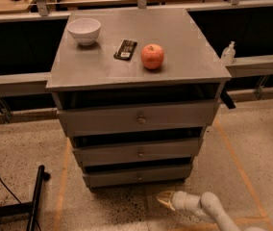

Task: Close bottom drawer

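Note:
The grey cabinet (141, 76) has three drawers. The bottom drawer (139, 175) is the lowest, with a slim grey front and a small round centre knob (139, 176). Its front sits close under the middle drawer (139, 152), nearly flush. My gripper (164, 199) is low above the floor, just in front of and slightly right of the bottom drawer, apart from it. Its pale fingers point left toward the cabinet. The white arm (208, 207) runs off to the lower right.
On the cabinet top stand a white bowl (84, 31), a dark flat packet (126, 49) and a red apple (152, 57). A black stand (33, 201) lies on the floor at the lower left. A small bottle (228, 53) sits on the ledge at right.

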Robot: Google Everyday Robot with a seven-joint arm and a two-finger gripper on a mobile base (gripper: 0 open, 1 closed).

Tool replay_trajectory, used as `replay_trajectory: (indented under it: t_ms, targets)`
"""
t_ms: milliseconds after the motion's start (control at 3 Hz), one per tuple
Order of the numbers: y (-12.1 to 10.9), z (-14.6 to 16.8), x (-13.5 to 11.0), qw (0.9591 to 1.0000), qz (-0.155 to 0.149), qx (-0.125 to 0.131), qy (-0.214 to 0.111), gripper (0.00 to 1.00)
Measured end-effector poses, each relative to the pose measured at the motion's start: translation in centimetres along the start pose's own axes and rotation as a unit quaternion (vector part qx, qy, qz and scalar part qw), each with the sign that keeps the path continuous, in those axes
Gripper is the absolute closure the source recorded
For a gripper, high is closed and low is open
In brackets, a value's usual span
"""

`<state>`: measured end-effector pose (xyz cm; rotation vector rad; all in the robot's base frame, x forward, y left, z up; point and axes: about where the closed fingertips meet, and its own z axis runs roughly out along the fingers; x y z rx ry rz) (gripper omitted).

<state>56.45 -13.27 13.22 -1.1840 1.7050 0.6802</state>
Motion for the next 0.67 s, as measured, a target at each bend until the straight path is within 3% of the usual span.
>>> replay_trajectory:
  t_ms: [333,667]
  targets:
    - [5.55,-6.4,3.48,0.999,0.015,-0.031,-0.029,1.0]
    - [5.79,-6.79,3.58,0.999,0.017,-0.029,-0.03,1.0]
